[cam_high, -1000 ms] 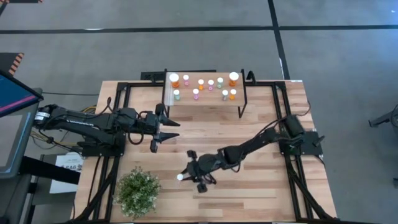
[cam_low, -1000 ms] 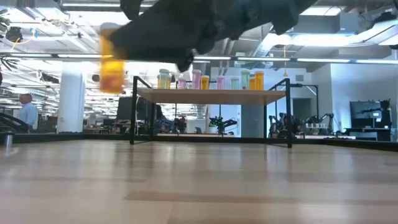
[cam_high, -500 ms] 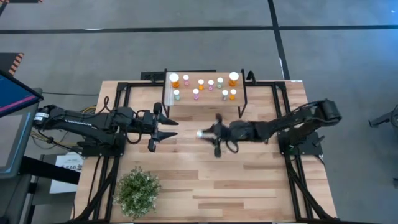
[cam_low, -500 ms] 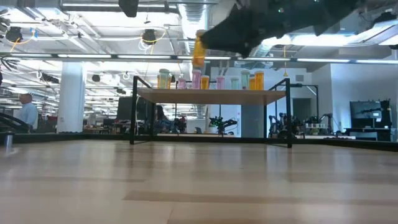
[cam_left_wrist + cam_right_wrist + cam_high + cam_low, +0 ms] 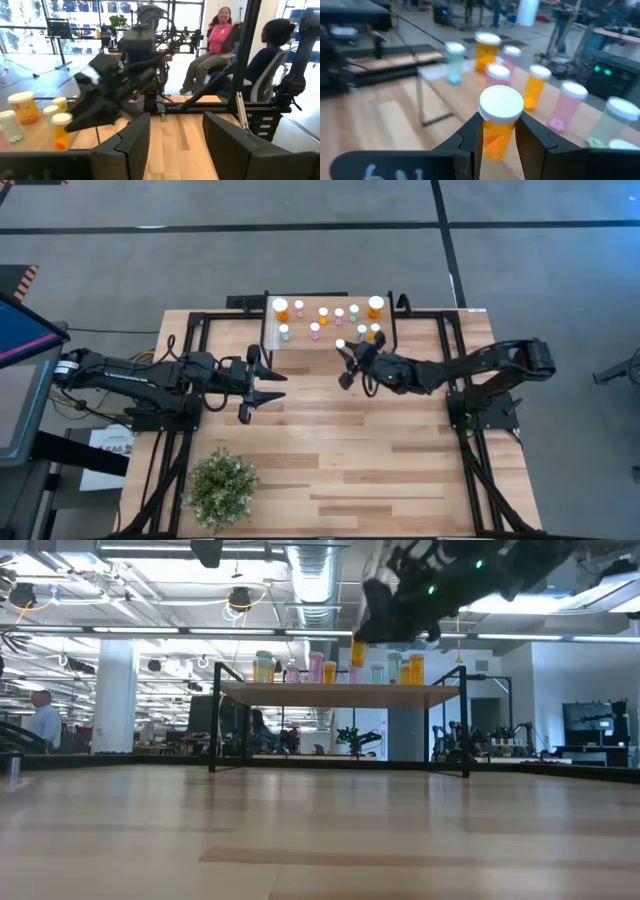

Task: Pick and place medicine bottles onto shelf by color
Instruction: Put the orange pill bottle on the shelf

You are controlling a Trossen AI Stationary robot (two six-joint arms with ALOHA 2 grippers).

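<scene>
The shelf stands at the table's far middle, its wood plank on black legs. Several orange, pink and teal medicine bottles stand upright on it, also seen as a row of medicine bottles in the low view. My right gripper is at the shelf's near edge, shut on a small orange bottle with a white cap. My left gripper waits left of the shelf, level and open, nothing between its fingers. My right gripper pinches the orange bottle's body, just under the white cap, between its two fingers. The fingers come nearly level from the table's right side. The bottle stands upright in the hold, lifted clear above the plank.
A potted plant stands at the table's near left. Black frame rails run along both table sides. People sit beyond the table. Bare wood lies between the shelf and the near edge.
My right gripper has carried the orange bottle from beside the plant toward the table's far edge and up to the shelf's near edge, swinging sideways while staying nearly level. The bottle stayed in the hold, upright.
</scene>
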